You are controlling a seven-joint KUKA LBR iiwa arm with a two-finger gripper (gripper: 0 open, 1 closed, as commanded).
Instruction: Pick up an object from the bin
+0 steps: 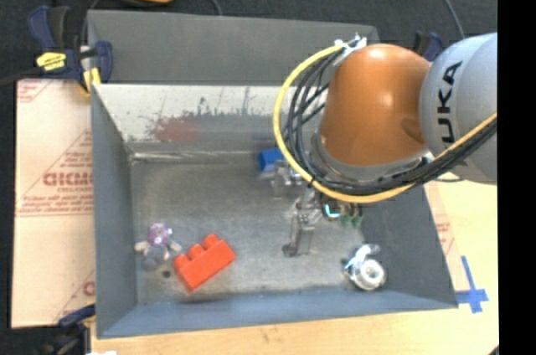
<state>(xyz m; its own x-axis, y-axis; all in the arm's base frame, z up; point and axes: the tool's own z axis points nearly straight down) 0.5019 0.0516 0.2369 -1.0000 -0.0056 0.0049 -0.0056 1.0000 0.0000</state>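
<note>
Red-orange stepped brick (203,261), flat, front left; white round piece (366,271), front right.

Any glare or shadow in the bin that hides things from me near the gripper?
Camera view: a bright highlight sits on the arm's orange cover, none on the bin floor. The floor looks darker under the arm, around the gripper. The arm hides part of the blue thing. The orange brick, purple toy and white thing lie evenly lit.

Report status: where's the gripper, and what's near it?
Gripper low over the bin floor, centre. Nearest: white ring at near-right corner, red block near-left, blue piece by back wall. Nothing right under it.
</note>
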